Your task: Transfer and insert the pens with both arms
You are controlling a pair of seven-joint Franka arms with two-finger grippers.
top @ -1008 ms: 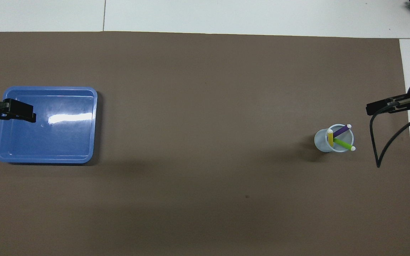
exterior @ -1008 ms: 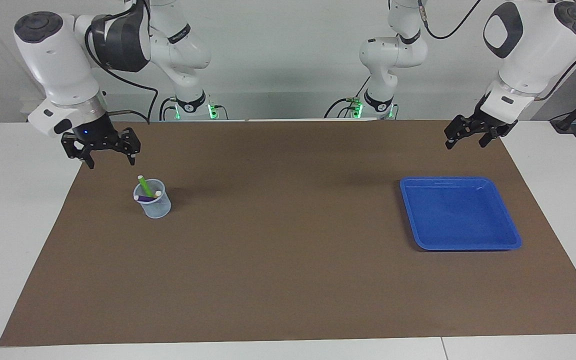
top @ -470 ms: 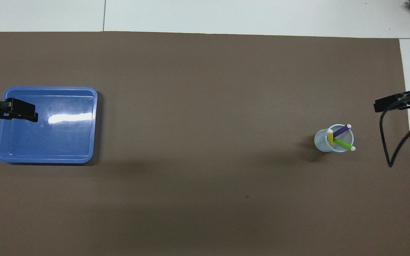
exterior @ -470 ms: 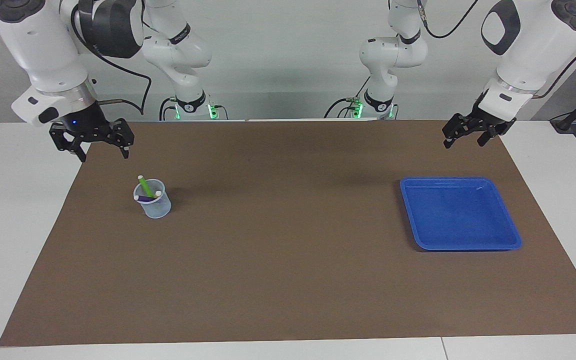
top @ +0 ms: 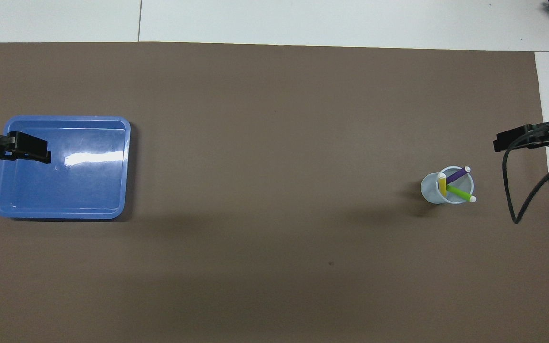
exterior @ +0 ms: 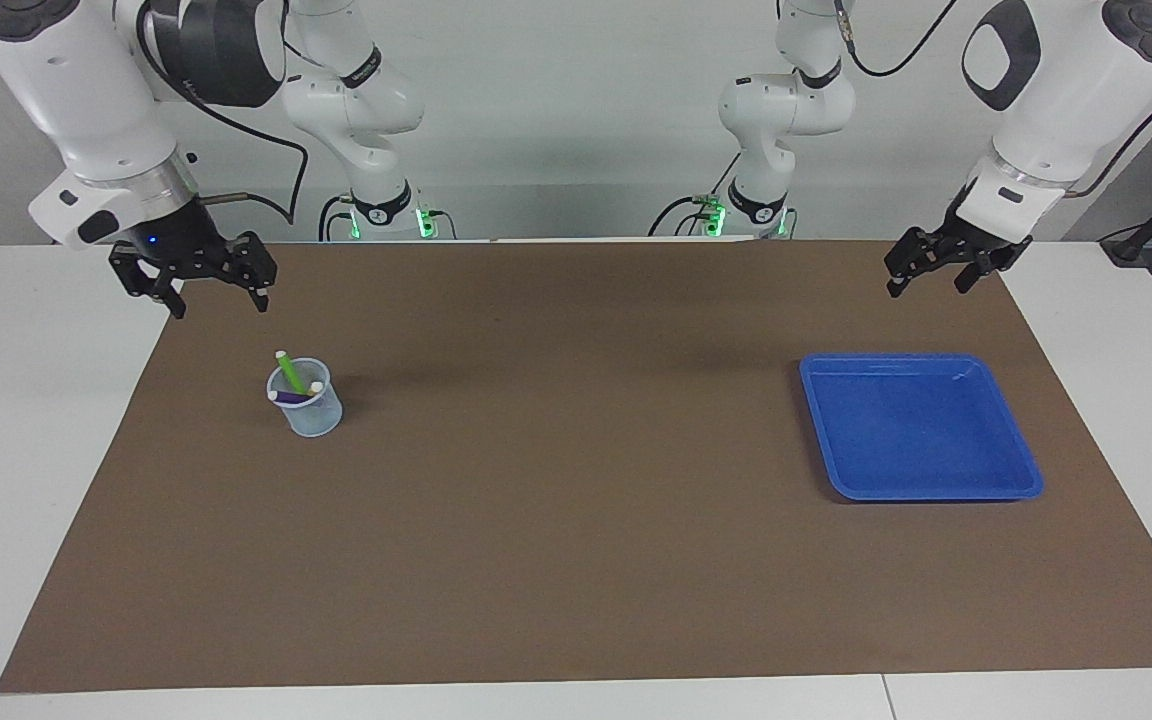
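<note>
Facing view: right gripper (exterior: 217,300) hangs in air w/ fingers spread wide, holding nothing; clear cup (exterior: 310,405) sits on brown mat (exterior: 576,560) below the fingertips, apart from them, w/ green pen (exterior: 288,372) and purple pen (exterior: 288,397) in it. Left gripper (exterior: 928,286) waits raised, fingers spread, above blue tray (exterior: 1028,478). Overhead view: yellow pen (top: 442,183) also stands in cup (top: 428,188), leaning on rim; one left-gripper finger (top: 29,146) overlaps tray (top: 60,213).
</note>
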